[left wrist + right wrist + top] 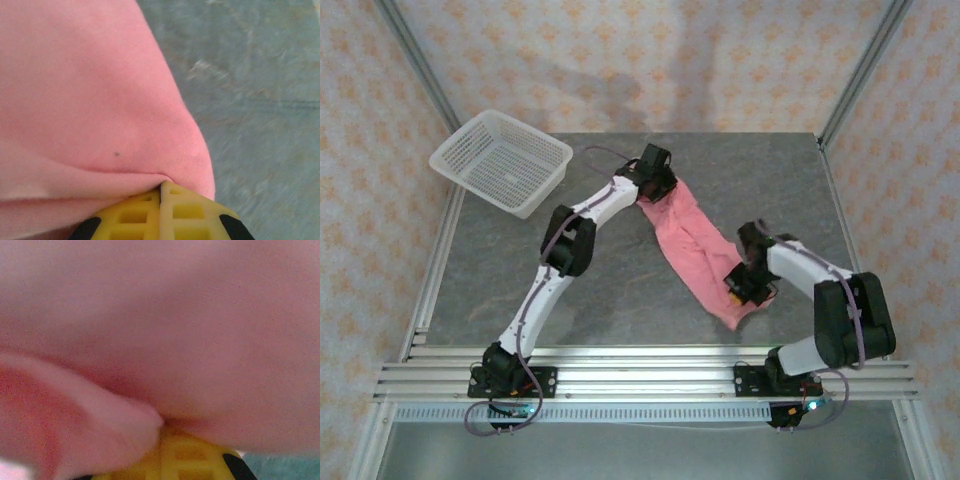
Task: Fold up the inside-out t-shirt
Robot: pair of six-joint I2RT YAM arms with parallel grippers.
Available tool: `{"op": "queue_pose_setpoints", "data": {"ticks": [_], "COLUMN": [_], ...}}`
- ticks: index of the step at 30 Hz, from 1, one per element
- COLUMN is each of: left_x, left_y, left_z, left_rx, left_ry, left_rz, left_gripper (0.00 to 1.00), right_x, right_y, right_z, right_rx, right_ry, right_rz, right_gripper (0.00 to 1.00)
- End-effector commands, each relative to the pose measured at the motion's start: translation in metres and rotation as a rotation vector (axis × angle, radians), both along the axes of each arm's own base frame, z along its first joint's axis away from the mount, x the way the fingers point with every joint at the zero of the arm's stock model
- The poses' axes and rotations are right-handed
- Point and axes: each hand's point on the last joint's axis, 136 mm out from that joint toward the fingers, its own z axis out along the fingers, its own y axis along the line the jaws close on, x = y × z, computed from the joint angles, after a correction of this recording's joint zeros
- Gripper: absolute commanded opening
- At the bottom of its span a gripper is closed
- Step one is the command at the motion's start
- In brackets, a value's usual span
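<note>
Closest to the lens, the left gripper (161, 200) has its yellow jaws pressed together, with a fold of the inside-out t-shirt (85, 100) nipped at their tip. The right gripper (162, 440) is clamped the same way on pink cloth that bulges over it.

From above, the shirt lies bunched into a long, twisted band on the grey table (610, 300). It runs from the left gripper at its 11 o'clock end to the right gripper at its 5 o'clock end, a little right of the table's middle. A white mesh basket (502, 160) sits at the table's 10 o'clock corner, well apart from the cloth.

This looks like a 2-handed lift to open the bundle out before any fold. To do it well:

- Raise both ends together.
- Draw them apart along the 11-to-5 line only until the band goes taut.
- Let the twist hang free, because a sharp pull could slip the thin pinch on the left.
- Lay the shirt down flat, clear of the basket.
</note>
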Motion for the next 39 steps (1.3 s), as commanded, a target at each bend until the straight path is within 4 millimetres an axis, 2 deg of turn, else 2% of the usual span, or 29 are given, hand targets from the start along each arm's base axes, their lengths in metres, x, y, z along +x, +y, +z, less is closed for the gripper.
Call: {"op": "queue_pose_setpoints", "data": {"ticks": [1,3,7,10,11,13,14,15,17,19,21,23,26,27,32,35,39], "left_x": [0.001,0.011,0.016,0.017,0.017,0.015,0.011,0.006,-0.007,-0.022,-0.034,-0.044,-0.049,-0.049,-0.039,-0.022,0.001], "left_y": [-0.007,-0.011,-0.013,-0.012,-0.011,-0.005,0.0,0.007,0.014,0.024,0.043,0.07,0.096,0.097,0.085,0.077,0.056], "left_z": [-0.027,-0.02,0.009,0.047,0.065,0.104,0.126,0.145,0.178,0.198,0.211,0.204,0.184,0.177,0.15,0.128,0.099], "left_rx": [-0.051,-0.113,-0.12,-0.1,-0.087,-0.054,-0.024,0.015,0.055,0.091,0.139,0.217,0.268,0.267,0.242,0.208,0.138], "left_ry": [0.082,0.061,0.003,-0.07,-0.103,-0.171,-0.206,-0.232,-0.276,-0.295,-0.289,-0.225,-0.124,-0.105,-0.107,-0.11,-0.129], "left_rz": [0.028,0.068,0.05,-0.008,-0.033,-0.08,-0.108,-0.13,-0.174,-0.195,-0.166,-0.104,-0.031,-0.021,0.009,0.047,0.042], "left_gripper": [0.0,0.0,0.0,0.0,0.04,0.15,0.2,0.25,0.32,0.36,0.36,0.31,0.02,0.0,0.0,0.0,0.0], "right_x": [-0.023,-0.021,-0.014,0.01,0.021,0.042,0.052,0.058,0.071,0.08,0.082,0.078,0.073,0.069,0.044,0.032,0.022], "right_y": [0.033,0.061,0.099,0.117,0.117,0.099,0.074,0.046,0.002,-0.017,-0.016,-0.015,-0.006,-0.003,0.001,0.004,0.017], "right_z": [0.008,0.018,0.029,0.061,0.078,0.108,0.117,0.121,0.116,0.108,0.099,0.086,0.066,0.062,0.044,0.035,0.03], "right_rx": [0.084,0.155,0.185,0.217,0.215,0.16,0.095,0.03,-0.021,-0.029,-0.035,-0.026,0.031,0.049,0.053,0.055,0.063], "right_ry": [0.072,0.061,0.035,-0.074,-0.133,-0.243,-0.288,-0.313,-0.354,-0.353,-0.294,-0.232,-0.221,-0.219,-0.175,-0.145,-0.125], "right_rz": [0.147,0.285,0.425,0.471,0.475,0.434,0.37,0.289,0.161,0.138,0.219,0.244,0.22,0.21,0.219,0.221,0.246], "right_gripper": [0.0,0.0,0.0,0.0,0.0,0.0,0.02,0.05,0.09,0.08,0.04,0.0,0.0,0.0,0.0,0.0,0.0]}}
